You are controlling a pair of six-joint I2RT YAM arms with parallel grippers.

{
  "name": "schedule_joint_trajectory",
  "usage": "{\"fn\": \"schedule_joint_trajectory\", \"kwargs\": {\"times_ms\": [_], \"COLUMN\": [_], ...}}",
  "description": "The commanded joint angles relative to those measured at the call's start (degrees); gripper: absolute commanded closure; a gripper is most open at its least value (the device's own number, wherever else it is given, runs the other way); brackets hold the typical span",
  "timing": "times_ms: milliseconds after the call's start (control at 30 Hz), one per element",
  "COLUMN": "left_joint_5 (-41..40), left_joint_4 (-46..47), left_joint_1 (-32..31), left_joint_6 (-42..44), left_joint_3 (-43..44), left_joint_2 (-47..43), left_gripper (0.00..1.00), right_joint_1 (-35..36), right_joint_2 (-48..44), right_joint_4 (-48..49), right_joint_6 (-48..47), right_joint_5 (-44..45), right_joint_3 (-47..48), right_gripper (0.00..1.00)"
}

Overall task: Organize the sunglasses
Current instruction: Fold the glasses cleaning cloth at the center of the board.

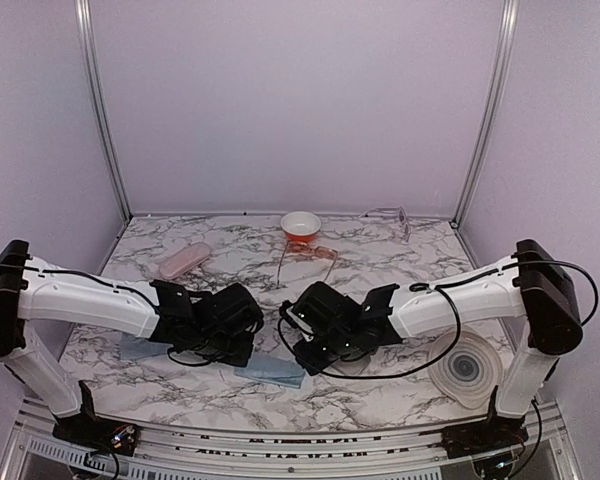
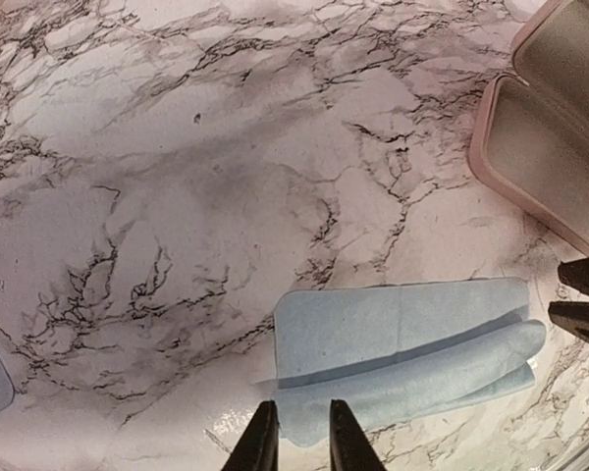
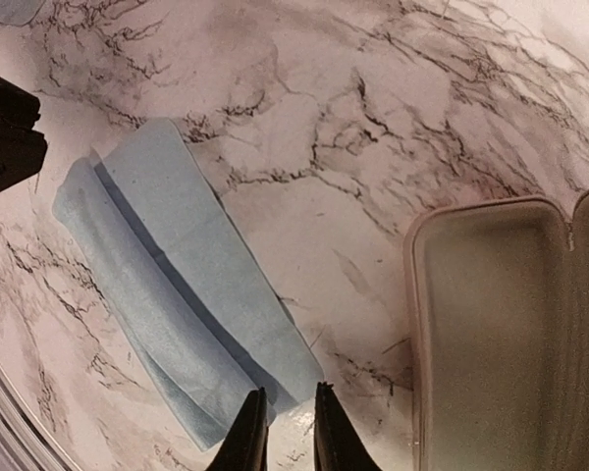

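The orange-brown sunglasses (image 1: 315, 253) lie on the marble table (image 1: 400, 265) just in front of a small bowl (image 1: 300, 224). The pale sunglasses (image 1: 392, 214) lie at the back right by the wall. My left gripper (image 1: 242, 330) (image 2: 302, 444) hovers low with its jaws a narrow gap apart, over one corner of a folded light blue cloth (image 2: 402, 343). My right gripper (image 1: 305, 345) (image 3: 287, 434) is likewise narrowly open and empty over the cloth's other end (image 3: 167, 294). Neither pair of sunglasses shows in the wrist views.
An open pink case (image 3: 501, 324) (image 2: 550, 128) lies beside the cloth under the right arm. A closed pink case (image 1: 183, 260) lies at the back left. A second blue cloth (image 1: 140, 347) sits under the left arm. A clear round lid (image 1: 465, 370) sits at the front right.
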Motion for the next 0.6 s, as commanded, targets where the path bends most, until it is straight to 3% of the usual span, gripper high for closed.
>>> {"fn": "schedule_joint_trajectory", "kwargs": {"times_ms": [0, 167, 367, 567], "left_joint_5": [-1.5, -4.0, -4.3, -4.0], "left_joint_4": [-1.0, -1.0, 0.2, 1.8], "left_joint_1": [0.1, 0.1, 0.2, 0.1], "left_joint_6": [5.4, 5.8, 3.6, 1.5], "left_joint_3": [-2.1, -6.9, -11.0, -13.3], "left_joint_2": [-4.9, -11.9, -14.9, -15.3], "left_gripper": [0.81, 0.71, 0.70, 0.69], "right_joint_1": [-0.8, 1.3, 4.7, 6.6], "right_joint_2": [0.6, -2.8, -2.5, 0.6], "right_joint_4": [-0.5, 1.5, -0.1, -3.2], "right_joint_6": [-1.3, -8.3, -9.4, -9.8], "right_joint_5": [0.8, -3.4, -4.7, -3.1], "right_joint_3": [3.0, 3.2, 3.8, 6.1], "right_gripper": [0.83, 0.82, 0.81, 0.69]}}
